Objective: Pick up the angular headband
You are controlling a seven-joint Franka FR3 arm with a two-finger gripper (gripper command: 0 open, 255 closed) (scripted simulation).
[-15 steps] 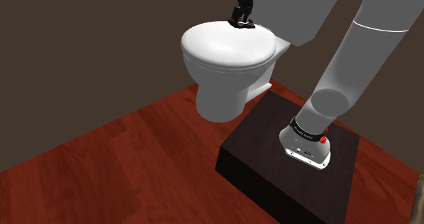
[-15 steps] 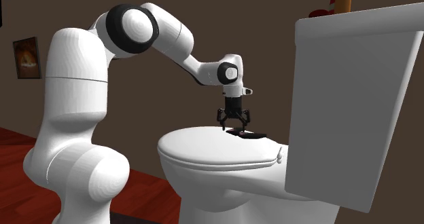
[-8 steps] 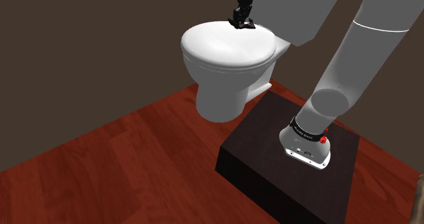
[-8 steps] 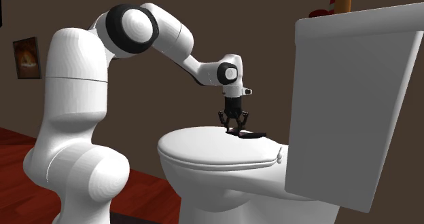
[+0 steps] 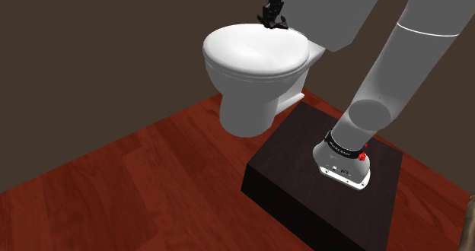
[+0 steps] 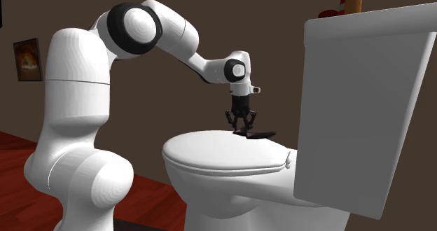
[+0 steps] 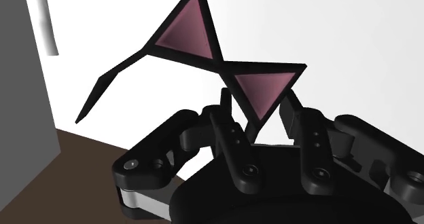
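As I checked, the pincer (image 6: 242,129) was clamped on the angular headband (image 6: 256,134), whose long axis stuck out rightward in the second exterior view, over the toilet lid (image 6: 210,152).

One headband (image 7: 183,32), one toilet (image 5: 255,55), one framed picture (image 6: 26,60), one stand (image 5: 293,177), two fingers (image 7: 234,138).

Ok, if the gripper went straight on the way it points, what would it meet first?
Likely the white toilet lid just below, though the headband clasped in the gripper would probably touch first.

Black angular headband (image 7: 182,34) with pink triangles, clasped in claw (image 7: 258,104)
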